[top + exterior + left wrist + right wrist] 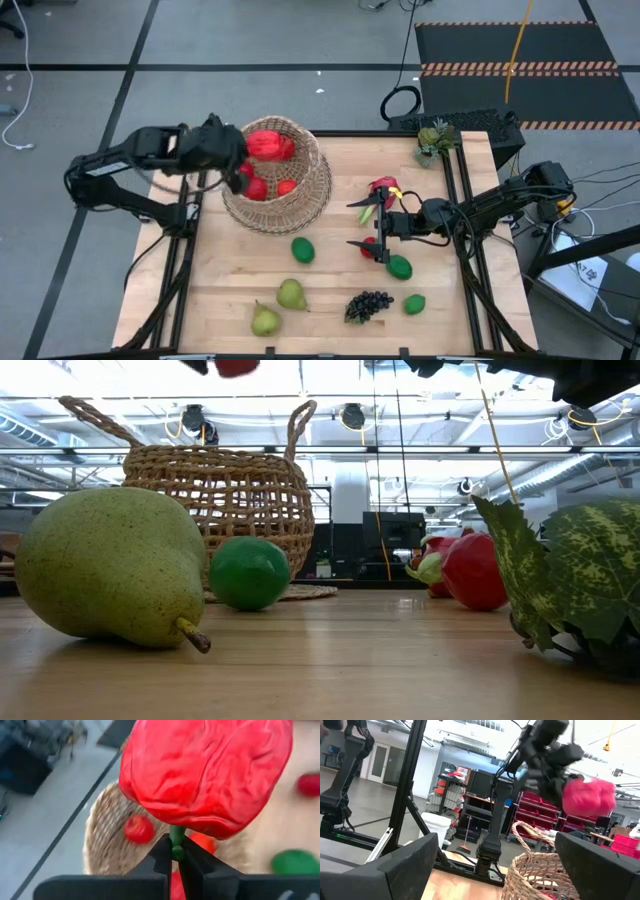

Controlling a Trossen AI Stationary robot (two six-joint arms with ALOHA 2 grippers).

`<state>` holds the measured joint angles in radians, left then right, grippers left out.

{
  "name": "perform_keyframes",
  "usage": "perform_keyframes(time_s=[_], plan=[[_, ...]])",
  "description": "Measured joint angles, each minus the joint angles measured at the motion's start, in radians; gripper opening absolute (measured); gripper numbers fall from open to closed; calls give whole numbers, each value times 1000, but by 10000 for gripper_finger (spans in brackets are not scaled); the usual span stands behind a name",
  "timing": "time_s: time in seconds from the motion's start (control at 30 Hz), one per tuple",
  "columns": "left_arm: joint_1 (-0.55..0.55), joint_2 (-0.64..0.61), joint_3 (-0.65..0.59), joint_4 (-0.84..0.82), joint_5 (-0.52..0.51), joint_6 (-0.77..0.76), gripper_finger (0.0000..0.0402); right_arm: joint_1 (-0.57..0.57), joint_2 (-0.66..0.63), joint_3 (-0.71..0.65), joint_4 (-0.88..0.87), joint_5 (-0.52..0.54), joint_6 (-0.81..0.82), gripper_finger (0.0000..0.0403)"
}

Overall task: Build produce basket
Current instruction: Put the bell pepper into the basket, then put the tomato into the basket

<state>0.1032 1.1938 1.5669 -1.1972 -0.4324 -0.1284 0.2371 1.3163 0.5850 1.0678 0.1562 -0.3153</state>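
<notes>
The left gripper [175, 852] hangs over the basket [300, 190], its fingers [161, 857] pinched on the green stem of a red pepper [210, 770], so the pepper [268, 145] sits just beyond the fingertips and above the basket's open mouth, at the far left of the table [330, 300]. Inside the basket lie other red fruits [258, 186], seen through the wrist camera as a small red ball [138, 829] on the woven floor. The right gripper [362, 222] waits right of centre with its fingers spread wide apart and nothing between them, close beside a pink dragon fruit [384, 188] on its far side and a red fruit [371, 246] with a green lime [399, 267] on its near side. More produce is scattered on the near half of the light wooden tabletop: a lime [303, 249] just near of the basket, two yellow-green pears [291, 294] and [265, 320] near left, a dark grape bunch [368, 305] and another lime [414, 304] near right. A small green potted plant [433, 140] stands at the far right edge. Around the table is grey floor with a black striped mat [520, 60] at far right; the low view shows a bright workshop with ceiling lights behind the basket [220, 490].
</notes>
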Motion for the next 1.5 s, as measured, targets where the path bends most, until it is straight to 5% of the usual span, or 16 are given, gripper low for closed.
perform_keyframes(time_s=[0.67,1.07,1.5], plan=[[264,351,11,-233,17,156,19,0,0,0,-4,0,-10,396],[301,484,-12,-309,14,126,41,0,0,0,-5,0,-11,396],[299,520,-27,-301,-13,118,14,0,0,0,-5,0,-11,396]])
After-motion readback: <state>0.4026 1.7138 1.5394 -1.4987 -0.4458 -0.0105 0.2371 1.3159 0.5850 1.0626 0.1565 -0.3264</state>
